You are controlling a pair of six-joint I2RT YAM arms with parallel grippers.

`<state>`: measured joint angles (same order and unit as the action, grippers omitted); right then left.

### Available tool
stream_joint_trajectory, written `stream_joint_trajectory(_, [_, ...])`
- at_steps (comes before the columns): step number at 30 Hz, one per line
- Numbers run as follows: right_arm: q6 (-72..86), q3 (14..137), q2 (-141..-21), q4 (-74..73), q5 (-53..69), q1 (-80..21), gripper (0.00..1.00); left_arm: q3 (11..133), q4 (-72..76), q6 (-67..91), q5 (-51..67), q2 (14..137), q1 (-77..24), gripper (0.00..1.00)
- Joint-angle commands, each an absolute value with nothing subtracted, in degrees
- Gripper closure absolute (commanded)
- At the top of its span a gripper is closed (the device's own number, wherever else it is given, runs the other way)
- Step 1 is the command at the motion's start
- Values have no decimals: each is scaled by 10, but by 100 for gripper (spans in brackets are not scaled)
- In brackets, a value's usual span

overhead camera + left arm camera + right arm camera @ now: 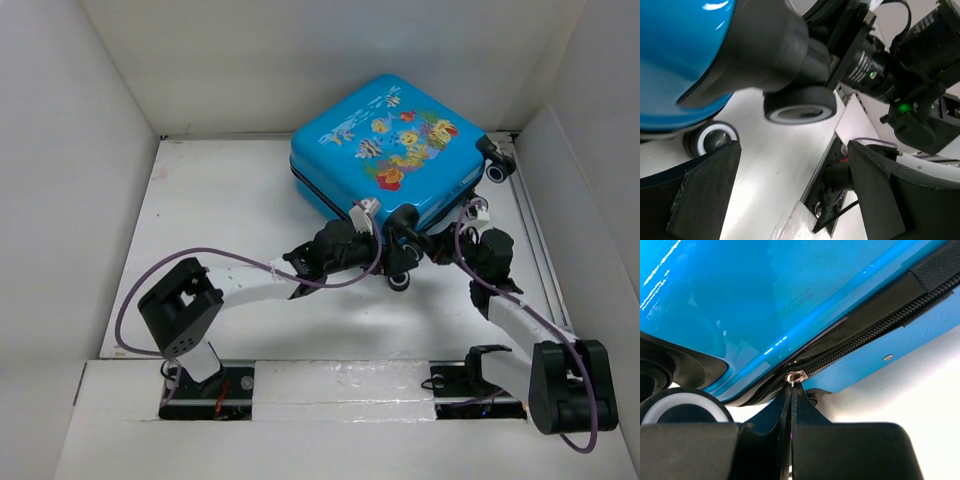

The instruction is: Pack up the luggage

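The blue luggage (390, 150) lies at the back right of the table with its fish-printed face up and its shells together. My right gripper (466, 216) is at its near right edge, shut on the zipper pull; in the right wrist view the fingertips (792, 392) pinch just below the metal slider (797, 375) on the black zipper. My left gripper (385, 238) is at the near corner, open and empty, its fingers (700, 190) spread below a black-and-white wheel (800, 107). The blue shell (675, 60) fills that view's upper left.
White walls close in the table on the left, back and right. A second wheel (715, 140) sits behind the left finger, and another is at the far right corner (497, 170). The right arm (910, 75) is close beside the left gripper. The arms' mounting rail (330, 385) runs along the near edge.
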<state>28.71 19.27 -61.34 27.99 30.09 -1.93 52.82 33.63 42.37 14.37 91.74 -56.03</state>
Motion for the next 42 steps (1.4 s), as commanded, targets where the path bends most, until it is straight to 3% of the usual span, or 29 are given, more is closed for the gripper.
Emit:
stream_joint_trajectory(1, [287, 201, -587, 375, 329, -53, 100, 570, 380, 426, 153, 925, -569, 17])
stream_joint_trajectory(8, [287, 191, -570, 369, 295, -116, 100, 603, 395, 432, 118, 966, -569, 18])
stream_joint_trajectory(12, [281, 185, -546, 345, 279, -129, 100, 617, 395, 432, 118, 971, -569, 30])
stream_joint_trajectory(14, [281, 179, -534, 338, 271, -136, 100, 631, 395, 432, 118, 971, -569, 56])
stream_joint_trajectory(17, [299, 151, -511, 345, 230, -164, 100, 664, 389, 432, 129, 982, -569, 85])
stream_joint_trajectory(21, [330, 116, -492, 404, 158, -252, 100, 709, 382, 451, 141, 998, -569, 100])
stream_joint_trajectory(26, [373, 84, -467, 477, 71, -361, 100, 746, 382, 465, 150, 1017, -569, 100])
stream_joint_trajectory(30, [389, 51, -461, 572, -80, -468, 100, 746, 412, 506, 174, 1029, -556, 100])
stream_joint_trajectory(33, [321, 69, -435, 507, -136, -504, 100, 726, 446, 537, 205, 1023, -551, 100])
stream_joint_trajectory(35, [305, 116, -411, 401, -146, -488, 100, 697, 440, 515, 206, 993, -551, 86])
stream_joint_trajectory(37, [290, 116, -385, 368, -124, -464, 100, 662, 440, 495, 187, 950, -551, 60])
stream_joint_trajectory(38, [290, 116, -378, 363, -99, -435, 100, 643, 440, 495, 181, 937, -544, 32])
stream_joint_trajectory(42, [284, 127, -391, 345, 0, -352, 100, 561, 444, 477, 188, 892, -532, 0])
